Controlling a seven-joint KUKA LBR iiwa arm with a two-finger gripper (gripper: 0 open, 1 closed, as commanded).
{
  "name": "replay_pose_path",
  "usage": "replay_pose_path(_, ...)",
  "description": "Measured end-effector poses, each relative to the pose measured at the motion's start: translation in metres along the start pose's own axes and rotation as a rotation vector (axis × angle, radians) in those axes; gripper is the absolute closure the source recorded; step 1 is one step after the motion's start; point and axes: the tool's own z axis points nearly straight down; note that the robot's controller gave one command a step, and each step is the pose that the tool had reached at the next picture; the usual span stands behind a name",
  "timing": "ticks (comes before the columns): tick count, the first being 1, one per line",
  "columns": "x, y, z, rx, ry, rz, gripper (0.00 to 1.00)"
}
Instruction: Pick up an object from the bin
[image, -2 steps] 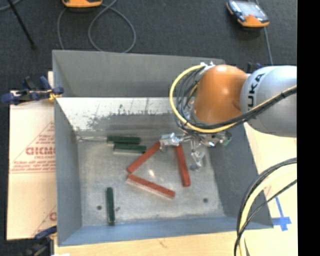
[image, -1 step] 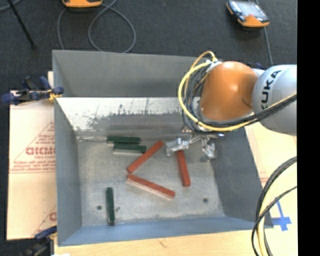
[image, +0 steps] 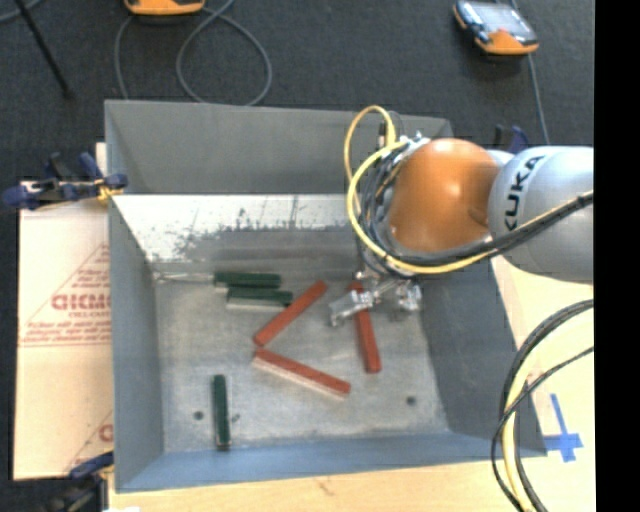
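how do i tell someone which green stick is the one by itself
Look at the bin's lower-left corner in the camera view. A green stick lies there alone, pointing up and down the picture. The other two green sticks lie side by side near the back wall, running crosswise.

Gripper (image: 372, 300) low in grey metal bin (image: 135, 330), right of ctr, over top end of short red rectangular bar (image: 369, 348). Two longer red bars (image: 290, 313) to its left; dark green bars (image: 250, 281) further left.
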Motion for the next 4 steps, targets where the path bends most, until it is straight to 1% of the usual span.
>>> replay_pose_path(1, 0.000, -0.004, -0.004, 0.001, -0.004, 0.007, 0.00)
replay_pose_path(2, 0.000, -0.003, -0.004, -0.002, -0.004, 0.011, 1.00)
replay_pose_path(3, 0.001, -0.006, -0.056, -0.004, 0.001, 0.019, 1.00)
replay_pose_path(4, 0.002, -0.008, -0.068, -0.007, 0.000, 0.028, 1.00)
